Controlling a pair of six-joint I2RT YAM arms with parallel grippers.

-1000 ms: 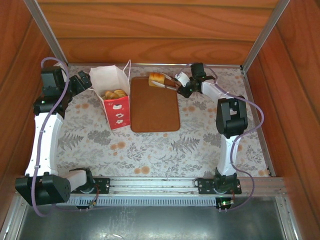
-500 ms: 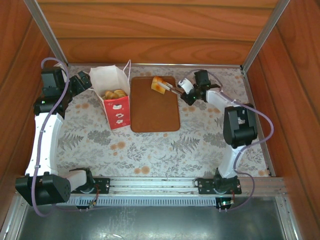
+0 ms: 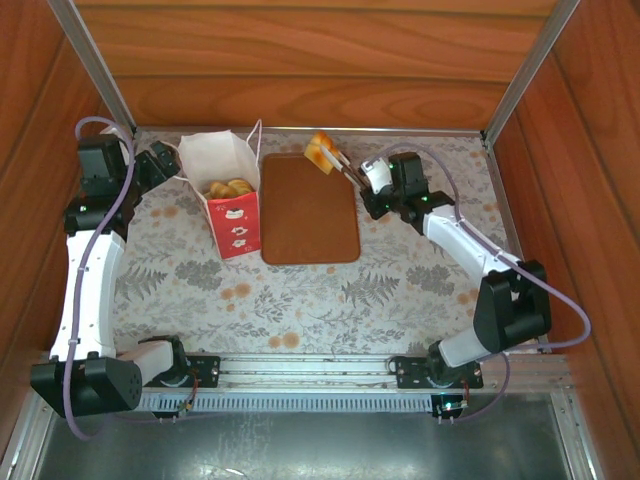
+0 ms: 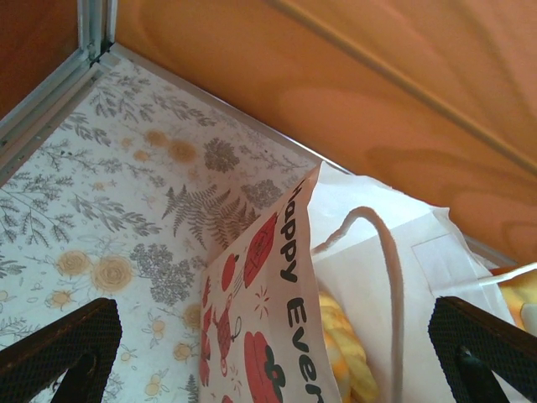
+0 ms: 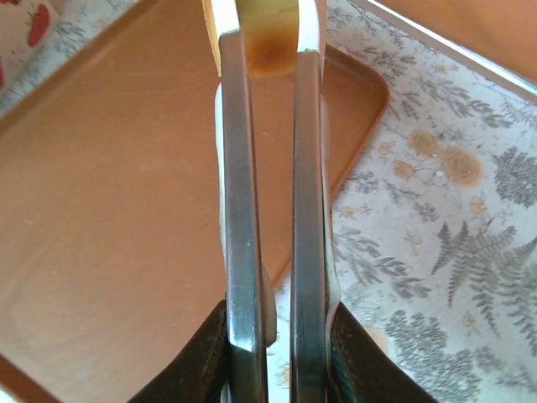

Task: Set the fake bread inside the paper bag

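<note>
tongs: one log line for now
right gripper: shut on tongs | tongs: pinching bread piece | left gripper: open by paper bag

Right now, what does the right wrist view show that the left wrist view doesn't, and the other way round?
Right wrist, not left: tongs pinching a fake bread piece, brown board beneath. Left wrist, not right: the white inside of the paper bag, its cord handle, more bread lying in it. Both: floral table cover and wooden wall.

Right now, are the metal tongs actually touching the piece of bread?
Touching. The right wrist view shows both blades of the metal tongs pressed against the sides of the bread piece, with no gap.
</note>
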